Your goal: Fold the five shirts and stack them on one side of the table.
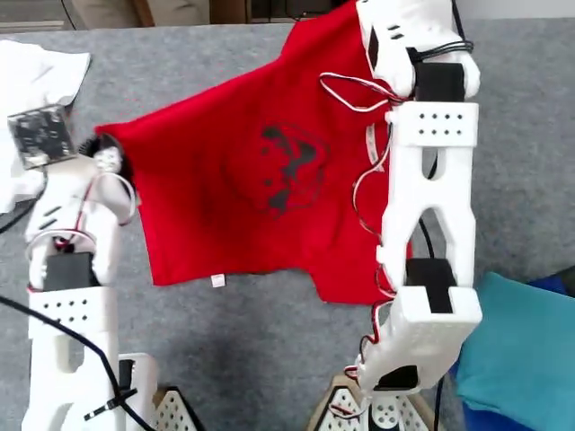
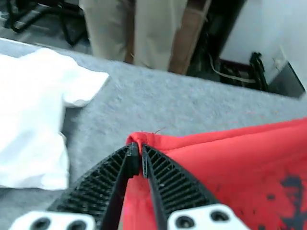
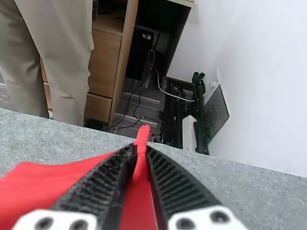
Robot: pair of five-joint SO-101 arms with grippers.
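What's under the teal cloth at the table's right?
Darker blue fabric peeks out from under the teal cloth at its far and near edges. The rest is covered, so I cannot tell how much lies below.

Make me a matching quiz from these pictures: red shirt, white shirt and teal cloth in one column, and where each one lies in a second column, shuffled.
Things:
1. red shirt
2. white shirt
3. teal cloth

Places:
A. at the near right edge of the table
B. spread across the middle, pinched by the left gripper and the right gripper
C. at the far left corner

Pairs: 1-B, 2-C, 3-A
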